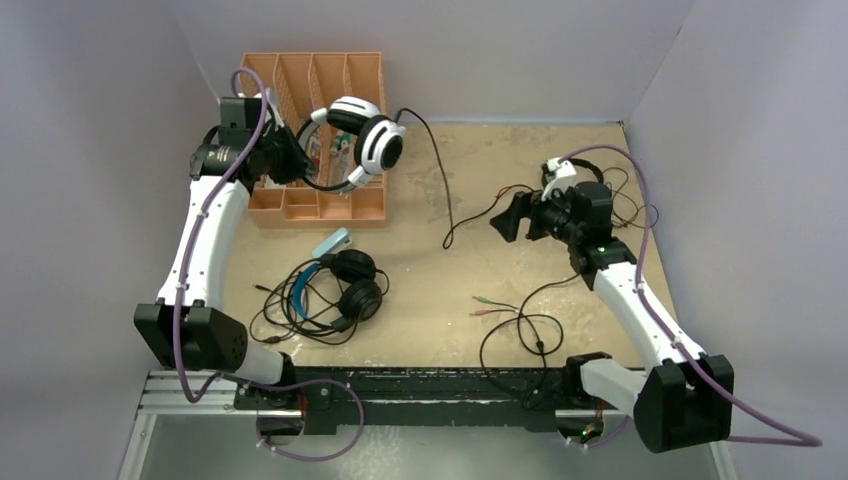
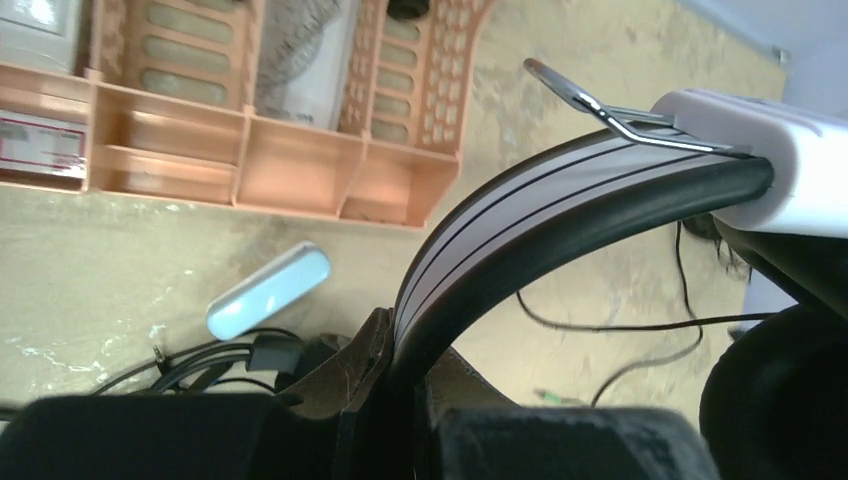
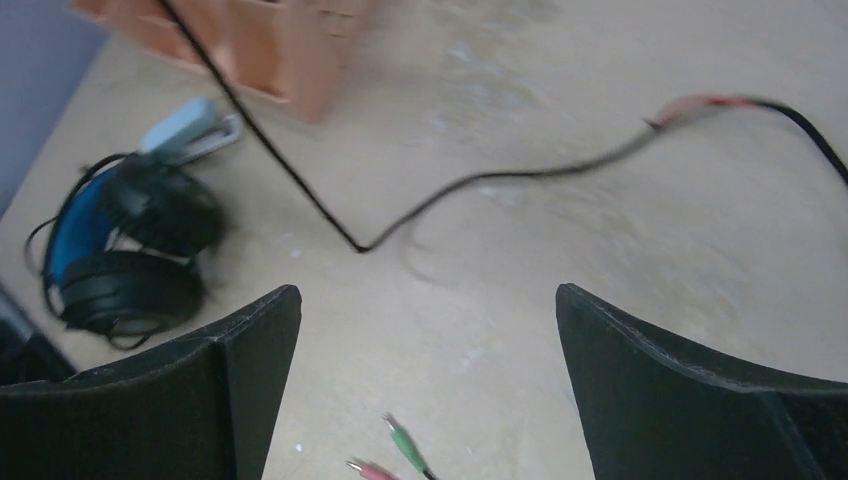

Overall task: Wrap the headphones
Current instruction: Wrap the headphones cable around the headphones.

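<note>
The white-and-black headphones [image 1: 365, 140] hang over the orange tray [image 1: 345, 205], and my left gripper [image 1: 300, 155] is shut on their headband [image 2: 520, 210]. In the left wrist view the band passes straight between the fingers of that gripper [image 2: 410, 370]. Their thin black cable [image 1: 440, 185] trails right across the table and lies below my right gripper [image 1: 512, 215] in the right wrist view [image 3: 330, 215]. That gripper [image 3: 428, 300] is open and holds nothing. A second pair of headphones, with a blue headband [image 1: 340, 285], lies on the table at front left [image 3: 120, 250].
A light blue flat object [image 1: 332, 243] lies between the tray and the blue-band headphones. Green and pink plugs [image 1: 490, 305] on a looped black cable [image 1: 520, 335] lie at front centre. More thin cables [image 1: 630, 205] are tangled beside the right wrist.
</note>
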Controlling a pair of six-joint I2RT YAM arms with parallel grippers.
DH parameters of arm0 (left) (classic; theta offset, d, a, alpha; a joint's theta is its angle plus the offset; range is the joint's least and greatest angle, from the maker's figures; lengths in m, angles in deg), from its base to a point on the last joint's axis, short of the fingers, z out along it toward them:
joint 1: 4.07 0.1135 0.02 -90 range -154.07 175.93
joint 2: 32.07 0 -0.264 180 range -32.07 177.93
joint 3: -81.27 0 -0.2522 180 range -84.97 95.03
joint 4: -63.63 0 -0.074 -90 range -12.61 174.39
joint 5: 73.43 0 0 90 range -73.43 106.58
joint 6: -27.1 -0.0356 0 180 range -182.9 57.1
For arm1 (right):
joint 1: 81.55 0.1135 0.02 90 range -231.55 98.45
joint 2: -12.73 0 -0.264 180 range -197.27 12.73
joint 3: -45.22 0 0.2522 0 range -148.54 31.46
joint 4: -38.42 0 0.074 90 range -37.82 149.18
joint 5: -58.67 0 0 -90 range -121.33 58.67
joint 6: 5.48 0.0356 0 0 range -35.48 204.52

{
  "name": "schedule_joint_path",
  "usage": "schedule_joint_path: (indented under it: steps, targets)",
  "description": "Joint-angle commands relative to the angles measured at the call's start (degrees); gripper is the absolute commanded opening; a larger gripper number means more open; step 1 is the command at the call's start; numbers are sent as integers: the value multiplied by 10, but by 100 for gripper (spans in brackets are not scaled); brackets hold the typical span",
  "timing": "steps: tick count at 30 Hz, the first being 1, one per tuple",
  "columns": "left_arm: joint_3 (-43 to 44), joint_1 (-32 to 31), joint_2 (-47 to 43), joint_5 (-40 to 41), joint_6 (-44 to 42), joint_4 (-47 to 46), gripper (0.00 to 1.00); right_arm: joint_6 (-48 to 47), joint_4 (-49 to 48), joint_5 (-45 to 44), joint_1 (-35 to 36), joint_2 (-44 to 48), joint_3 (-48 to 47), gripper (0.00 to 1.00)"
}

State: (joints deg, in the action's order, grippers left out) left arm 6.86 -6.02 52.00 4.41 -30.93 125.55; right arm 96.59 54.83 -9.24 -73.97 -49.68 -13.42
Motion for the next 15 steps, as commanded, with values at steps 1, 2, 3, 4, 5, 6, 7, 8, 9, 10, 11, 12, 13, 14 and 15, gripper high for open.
schedule_joint_path:
  steps: [1, 2, 3, 4, 5, 6, 7, 8, 9, 10, 11, 12, 13, 14, 15]
  targets:
    - [5, -11, -59, -85, -21, -32, 0, -43, -250, 177, 43, 0, 43, 99]
    - [3, -11, -67, -94, -18, -38, 0, -39, -295, 190, 49, -10, 53, 99]
    - [0, -12, -75, -103, -13, -45, 0, -33, -331, 204, 53, -24, 57, 99]
    - [-1, -13, -82, -112, -8, -51, 0, -32, -356, 214, 57, -39, 55, 98]
    - [-2, -12, -88, -122, -4, -55, 0, -32, -373, 218, 63, -55, 50, 99]
    - [-2, -13, -94, -132, -2, -57, 0, -32, -392, 222, 66, -67, 46, 99]
    - [-2, -12, -99, -141, 0, -59, 0, -28, -413, 229, 68, -78, 46, 99]
    - [-1, -12, -103, -150, 0, -59, 0, -15, -439, 238, 68, -85, 49, 99]
    - [0, -12, -107, -155, 1, -58, 0, -2, -470, 247, 69, -89, 57, 99]
    - [1, -12, -111, -161, 3, -59, 0, 14, -503, 258, 70, -94, 69, 98]
    - [1, -13, -114, -167, 7, -62, 0, 25, -529, 263, 73, -99, 78, 99]
    - [2, -13, -118, -176, 14, -68, 0, 30, -548, 264, 78, -102, 85, 99]
    - [4, -12, -120, -188, 22, -75, 0, 30, -558, 258, 83, -105, 90, 99]
    - [6, -13, -122, -201, 32, -85, 0, 26, -565, 255, 91, -110, 93, 99]
    - [9, -12, -125, -216, 41, -98, 0, 21, -572, 251, 97, -115, 96, 99]
